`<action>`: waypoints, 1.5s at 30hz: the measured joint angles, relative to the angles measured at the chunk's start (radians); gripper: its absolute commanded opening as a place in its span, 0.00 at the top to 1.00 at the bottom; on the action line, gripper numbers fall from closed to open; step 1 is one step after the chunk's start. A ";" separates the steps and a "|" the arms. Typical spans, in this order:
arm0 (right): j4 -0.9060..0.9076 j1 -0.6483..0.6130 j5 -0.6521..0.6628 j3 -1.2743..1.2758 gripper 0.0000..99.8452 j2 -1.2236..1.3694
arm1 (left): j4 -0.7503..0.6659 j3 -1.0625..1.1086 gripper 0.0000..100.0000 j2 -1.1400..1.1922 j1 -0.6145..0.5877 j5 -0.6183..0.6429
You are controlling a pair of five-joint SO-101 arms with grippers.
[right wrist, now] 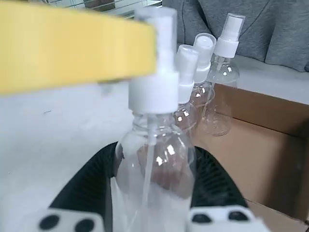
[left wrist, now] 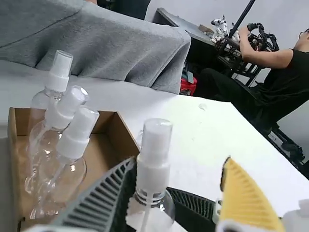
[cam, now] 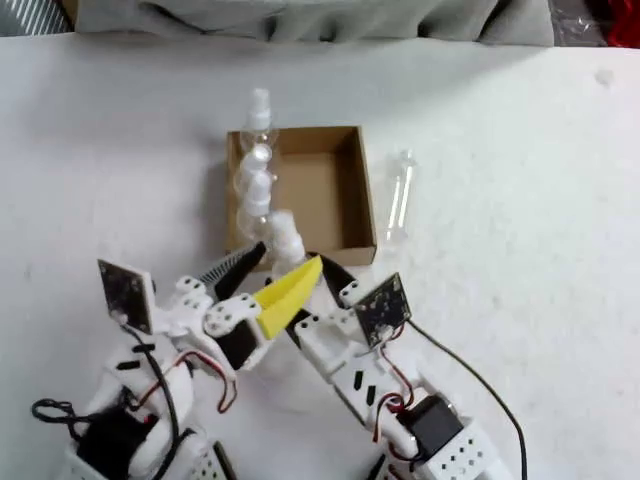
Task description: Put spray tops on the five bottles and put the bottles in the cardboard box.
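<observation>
A clear bottle (cam: 283,232) with a white spray top stands upright at the near-left corner of the cardboard box (cam: 345,190), between both arms. The right gripper (right wrist: 154,176) has its black jaws clenched round the bottle's body, one on each side. The left gripper (cam: 292,253) is released: its grey ribbed jaw lies against the left side of the bottle, while its yellow jaw stands apart on the right, so the bottle sits in the gap without being squeezed. In the right wrist view the yellow jaw crosses in front of the spray top.

Three capped bottles (cam: 257,165) stand upright in a row along the box's left wall, close together. Whether the farthest one is inside the far wall or just beyond it is not clear. The rest of the box floor is bare brown card.

On the white desk (cam: 520,150), just right of the box, an uncapped bottle (cam: 400,195) lies on its side, its length running near to far — close to the box's right wall but apart from it. A grey cloth (cam: 300,18) lies along the desk's far edge.
</observation>
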 measured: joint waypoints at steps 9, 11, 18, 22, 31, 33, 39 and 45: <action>-0.038 0.080 0.000 0.000 0.98 0.000 | 0.032 -0.034 0.92 -0.006 0.000 0.000; -0.063 0.120 0.000 0.000 0.98 0.000 | 0.032 -0.034 0.99 -0.006 0.000 0.000; -0.144 0.221 0.000 0.000 0.98 0.000 | 0.032 -0.034 0.98 -0.006 0.000 0.002; -0.226 0.304 -0.025 0.000 0.98 0.000 | 0.032 -0.021 0.98 -0.006 0.011 0.002; -0.310 0.388 -0.112 0.000 0.99 0.000 | -0.058 0.147 0.98 -0.003 0.218 0.002; -0.307 0.413 -0.166 -0.018 0.99 0.000 | -0.126 0.215 0.98 0.005 0.245 0.002; -0.235 0.385 -0.278 -0.025 0.99 0.000 | -0.362 0.397 0.98 0.014 0.287 0.002; -0.203 0.255 -0.285 -0.025 0.99 0.000 | -0.394 0.402 0.98 0.014 0.287 0.002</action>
